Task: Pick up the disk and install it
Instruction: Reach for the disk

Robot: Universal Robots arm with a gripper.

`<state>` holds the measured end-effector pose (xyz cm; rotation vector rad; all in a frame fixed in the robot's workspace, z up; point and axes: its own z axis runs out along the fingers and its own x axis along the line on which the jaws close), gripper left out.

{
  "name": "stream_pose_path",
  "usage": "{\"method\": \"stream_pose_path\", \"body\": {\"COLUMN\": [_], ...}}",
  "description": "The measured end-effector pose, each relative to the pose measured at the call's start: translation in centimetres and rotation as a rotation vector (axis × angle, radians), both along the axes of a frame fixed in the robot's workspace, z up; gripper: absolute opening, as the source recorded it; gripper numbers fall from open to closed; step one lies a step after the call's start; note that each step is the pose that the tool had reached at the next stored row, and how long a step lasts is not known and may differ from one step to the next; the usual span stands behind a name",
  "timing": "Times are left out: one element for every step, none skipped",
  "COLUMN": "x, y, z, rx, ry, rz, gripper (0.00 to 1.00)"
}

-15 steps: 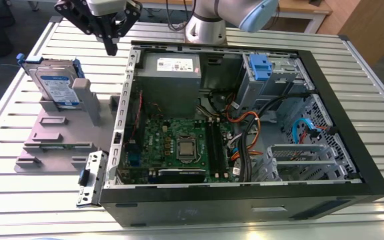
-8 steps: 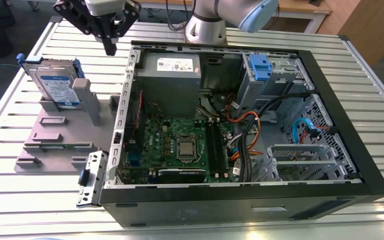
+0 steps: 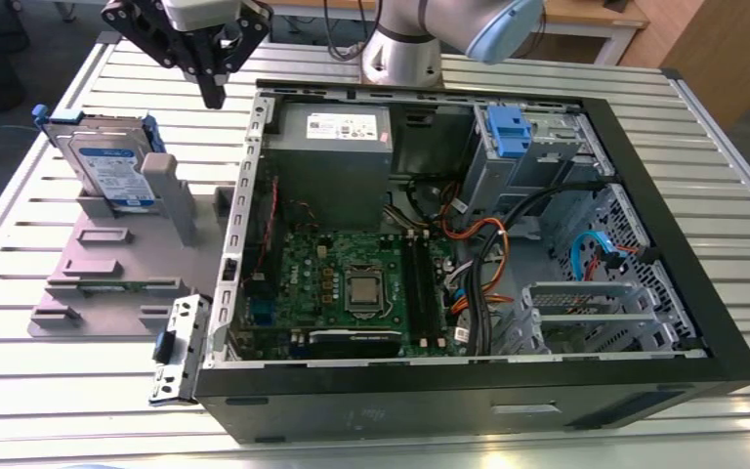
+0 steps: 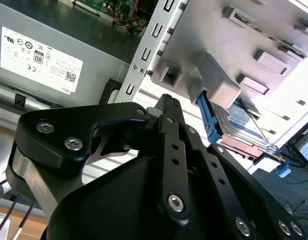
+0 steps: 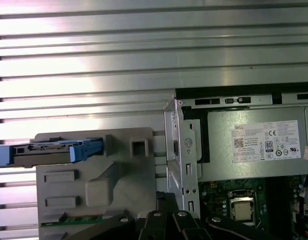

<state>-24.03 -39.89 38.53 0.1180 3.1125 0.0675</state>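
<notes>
The disk (image 3: 112, 171) stands upright on its edge in a slot of a grey holder (image 3: 102, 259); its white-and-blue label faces the viewer in the exterior view, and blue rails run along its sides. The holder lies on the slatted metal counter (image 3: 36, 401) between the counter's edge on the exterior view's left and the open computer case (image 3: 479, 389); the disk sits at the holder's end nearest the counter's far edge. In the first wrist view the disk (image 5: 44, 152) shows edge-on, poking out past the holder (image 5: 124, 170); in the second wrist view the disk (image 4: 240, 116) shows beneath a block of the holder (image 4: 209, 50).

The claw (image 3: 212, 98) hangs above the counter near its far edge, over the strip between the holder and the case wall; it is near the disk but apart from it. Its fingers are drawn together to a narrow point and hold nothing; in the second wrist view the claw (image 4: 169, 102) shows the same closed tip.

The case lies on its side with the panel off; inside, a grey power supply (image 3: 336, 147) sits at the corner nearest the claw, a green motherboard (image 3: 349, 283) lies below it, and a blue caddy (image 3: 506, 132) sits in the drive bay. A small metal bracket (image 3: 177, 347) with a blue clip leans at the case's near corner, on the holder's side.
</notes>
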Motion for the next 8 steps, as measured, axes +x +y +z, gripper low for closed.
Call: {"method": "stream_pose_path", "body": {"x": [-0.03, -0.05, -0.07, -0.09, -0.11, -0.14, -0.16, -0.18], "y": [0.00, 0.00, 0.00, 0.00, 0.00, 0.00, 0.00, 0.00], "z": [-0.01, -0.01, -0.01, -0.01, -0.01, -0.01, -0.02, -0.02], "rx": [0.0001, 0.0000, 0.0000, 0.0000, 0.0000, 0.0000, 0.0000, 0.0000], "ry": [-0.0001, -0.0001, -0.0001, -0.0001, -0.0001, -0.0001, -0.0001, -0.0001], "rz": [0.000, 0.000, 0.000, 0.000, 0.000, 0.000, 0.000, 0.000], "gripper": [0.11, 0.11, 0.11, 0.11, 0.11, 0.11, 0.11, 0.11]}}
